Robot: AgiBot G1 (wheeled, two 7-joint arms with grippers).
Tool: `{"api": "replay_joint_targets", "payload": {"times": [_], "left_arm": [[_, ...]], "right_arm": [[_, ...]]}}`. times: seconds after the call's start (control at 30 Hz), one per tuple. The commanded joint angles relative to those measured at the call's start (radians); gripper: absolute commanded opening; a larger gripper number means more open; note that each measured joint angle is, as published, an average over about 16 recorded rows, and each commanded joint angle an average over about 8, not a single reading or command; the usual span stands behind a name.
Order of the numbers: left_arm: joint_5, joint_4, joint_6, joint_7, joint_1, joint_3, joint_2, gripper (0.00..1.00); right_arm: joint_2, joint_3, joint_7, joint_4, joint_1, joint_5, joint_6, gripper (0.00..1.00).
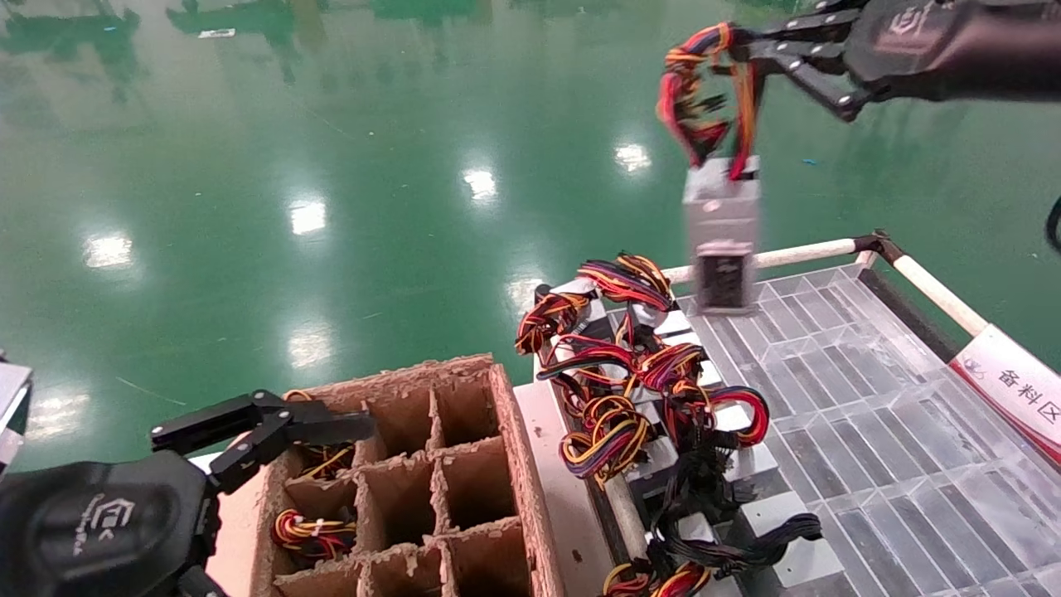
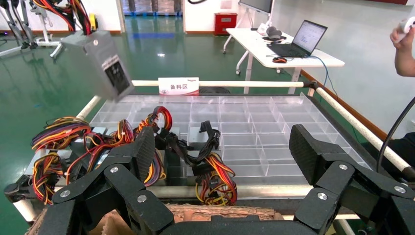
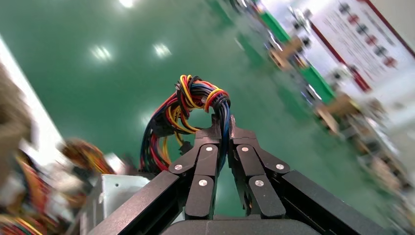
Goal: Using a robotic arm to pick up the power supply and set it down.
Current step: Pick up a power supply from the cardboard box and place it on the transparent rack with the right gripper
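Closest to the lens is the left gripper point(image 1: 273, 439), a black two-finger claw with a white hexagon logo on its housing, parked low over the corner of a torn brown cardboard divider box point(image 1: 497, 464). Its fingers are spread wide with nothing between them. A couple of the box's cells hold coils of red and yellow wire.

Up high, the right gripper point(image 1: 746, 46) reaches in sideways from the robot's right, same white logo on the black casing. Its fingers point(image 3: 208, 147) are pressed together on the looped bundle of red, yellow, orange and black wires point(image 1: 704, 91), pinching the top of the loop. So the small silver-grey metal power supply point(image 1: 721, 232) just dangles below the gripper by its own wiring, tilted, dark label panel facing down and toward us, hanging in the air above the far edge of the clear plastic grid tray point(image 1: 870, 414) and not touching it.

Below and nearer than the hanging unit, a heap of more silver boxes with coloured wire loops point(image 1: 630, 390) sits on the tray's left side, with black-wired ones point(image 1: 721, 514) nearest. A white sign on the cart rail reads 备料区 point(image 2: 178, 86). Off in the background there's a white desk with an open laptop point(image 2: 301, 39).
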Motion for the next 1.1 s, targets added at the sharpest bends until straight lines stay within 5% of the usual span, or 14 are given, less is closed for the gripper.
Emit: {"api": "replay_joint_targets", "payload": {"times": [0.03, 0.57, 1.1], "left_arm": [[0.0, 0.0, 0.0, 0.0, 0.0, 0.0, 0.0, 1.0], [0.0, 0.0, 0.0, 0.0, 0.0, 0.0, 0.0, 1.0], [0.0, 0.0, 0.0, 0.0, 0.0, 0.0, 0.0, 1.0]], "right_arm": [[-0.012, -0.013, -0.032, -0.044, 0.033, -0.035, 0.037, 0.0], [-0.136, -0.127, -0.253, -0.218, 0.057, -0.234, 0.306, 0.0], [-0.239, -0.143, -0.371, -0.28, -0.035, -0.259, 0.433, 0.0]]}}
